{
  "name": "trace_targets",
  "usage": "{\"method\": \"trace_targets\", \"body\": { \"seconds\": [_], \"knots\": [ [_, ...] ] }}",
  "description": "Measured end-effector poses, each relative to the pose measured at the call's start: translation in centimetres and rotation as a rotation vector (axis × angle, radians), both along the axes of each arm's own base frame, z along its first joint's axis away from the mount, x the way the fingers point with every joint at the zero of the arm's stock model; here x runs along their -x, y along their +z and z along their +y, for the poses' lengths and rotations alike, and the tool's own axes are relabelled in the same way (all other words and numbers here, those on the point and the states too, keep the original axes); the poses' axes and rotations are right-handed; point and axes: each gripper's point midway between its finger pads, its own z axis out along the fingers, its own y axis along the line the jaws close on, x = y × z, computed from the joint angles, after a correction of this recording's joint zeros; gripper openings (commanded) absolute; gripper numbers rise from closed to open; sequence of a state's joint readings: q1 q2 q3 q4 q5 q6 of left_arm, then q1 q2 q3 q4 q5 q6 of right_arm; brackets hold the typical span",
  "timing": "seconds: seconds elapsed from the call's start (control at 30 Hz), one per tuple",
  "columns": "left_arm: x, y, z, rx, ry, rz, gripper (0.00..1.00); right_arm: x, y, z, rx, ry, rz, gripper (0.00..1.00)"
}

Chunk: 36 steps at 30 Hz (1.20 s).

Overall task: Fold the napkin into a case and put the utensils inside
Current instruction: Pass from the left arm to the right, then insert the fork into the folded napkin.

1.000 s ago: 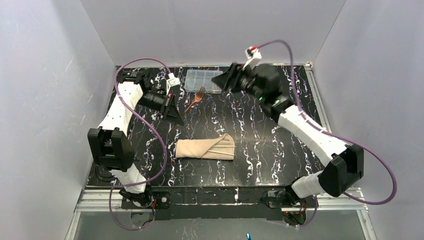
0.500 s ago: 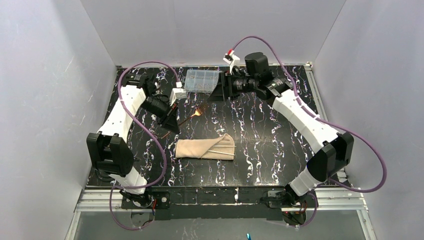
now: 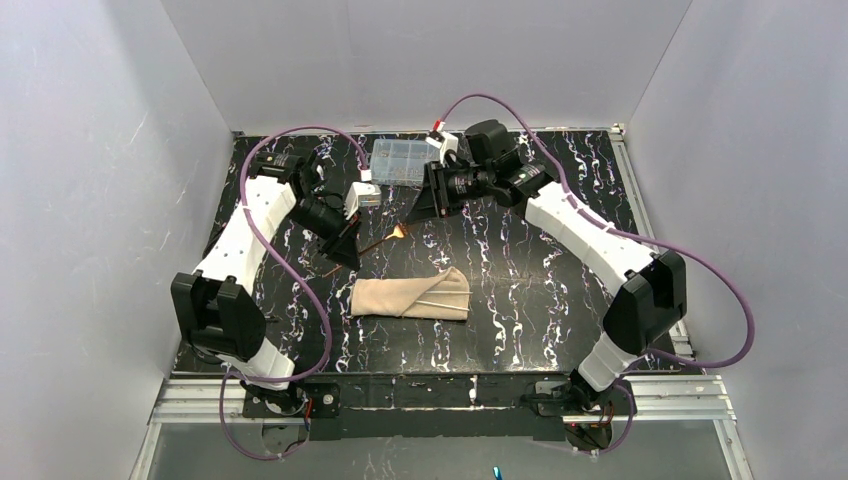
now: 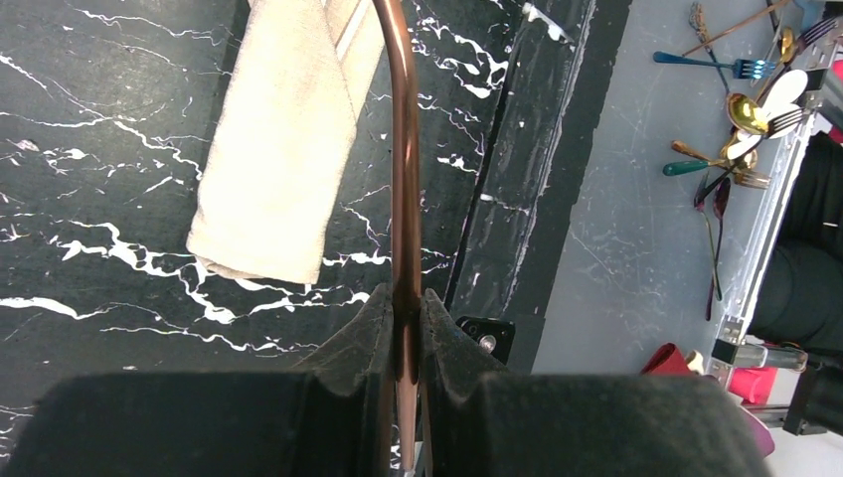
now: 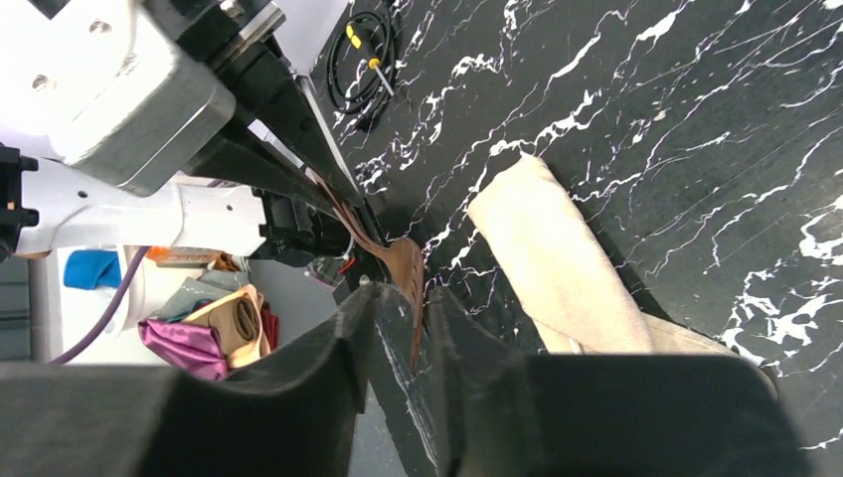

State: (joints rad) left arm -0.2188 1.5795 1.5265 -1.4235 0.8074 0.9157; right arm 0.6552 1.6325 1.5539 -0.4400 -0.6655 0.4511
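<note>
The beige napkin (image 3: 410,297) lies folded into a narrow case mid-table, with a thin utensil (image 3: 441,300) tucked in its fold. My left gripper (image 3: 345,255) is shut on the handle of a copper fork (image 3: 385,240), held above the table left of the case. The left wrist view shows the handle (image 4: 403,179) pinched between the pads of the left gripper (image 4: 405,296), and the napkin (image 4: 278,149) beyond. My right gripper (image 3: 420,208) is at the fork's head. In the right wrist view the tines (image 5: 412,318) sit between its jaws (image 5: 401,293), with a gap left on one side.
A clear plastic compartment box (image 3: 405,162) stands at the back of the table. White walls close in three sides. Purple cables (image 3: 300,135) loop over both arms. Several spare pieces of cutlery (image 4: 746,99) lie off the table beyond its near edge.
My right gripper swung down and left from beside the box to the fork's head, and its jaws narrowed around the tines. The left gripper carried the fork slightly toward the napkin.
</note>
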Motion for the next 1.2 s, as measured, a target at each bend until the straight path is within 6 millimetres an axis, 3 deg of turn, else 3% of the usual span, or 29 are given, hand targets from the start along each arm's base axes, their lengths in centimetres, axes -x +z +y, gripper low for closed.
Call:
{"method": "trace_targets", "body": {
  "seconds": [0.1, 0.23, 0.27, 0.3, 0.33, 0.37, 0.5, 0.67, 0.8, 0.93, 1.13, 1.2],
  "knots": [
    [-0.1, -0.1, 0.1, -0.010, -0.004, -0.011, 0.00, 0.2, -0.5, 0.4, 0.007, 0.007, 0.012, 0.03],
    [0.2, 0.1, 0.1, -0.012, -0.002, -0.017, 0.02, 0.0, -0.9, 0.4, 0.016, -0.002, 0.013, 0.01],
    [0.2, 0.1, 0.2, -0.015, 0.002, -0.016, 0.11, 0.1, -1.1, 0.4, 0.019, -0.003, 0.018, 0.01],
    [0.3, 0.1, 0.2, -0.020, 0.006, -0.013, 0.55, 0.1, -1.3, 0.4, 0.021, -0.005, 0.022, 0.01],
    [0.2, -0.1, 0.3, -0.024, 0.010, -0.012, 0.93, 0.1, -1.6, 0.3, 0.026, -0.010, 0.024, 0.01],
    [0.2, -0.1, 0.3, -0.024, 0.010, -0.014, 0.98, 0.0, -1.9, 0.2, 0.030, -0.019, 0.027, 0.01],
    [-0.1, -0.7, 0.1, -0.030, 0.034, 0.000, 0.98, 0.0, -4.3, -2.1, 0.077, -0.081, 0.076, 0.01],
    [-0.7, -3.3, 0.3, -0.073, 0.084, 0.054, 0.98, -0.1, -7.2, -8.2, 0.159, -0.250, 0.154, 0.01],
    [-1.5, -5.7, 0.5, -0.124, 0.147, 0.107, 0.98, 0.7, -7.8, -12.9, 0.204, -0.375, 0.172, 0.01],
    [-2.3, -8.4, 0.9, -0.189, 0.220, 0.154, 0.98, 1.9, -8.1, -16.4, 0.228, -0.464, 0.170, 0.01],
    [-2.6, -12.3, 1.4, -0.254, 0.305, 0.274, 0.98, 3.4, -10.5, -19.1, 0.289, -0.550, 0.199, 0.01],
    [-2.4, -13.5, 1.6, -0.264, 0.324, 0.323, 0.93, 4.1, -11.7, -19.5, 0.307, -0.563, 0.220, 0.01]
  ]
}}
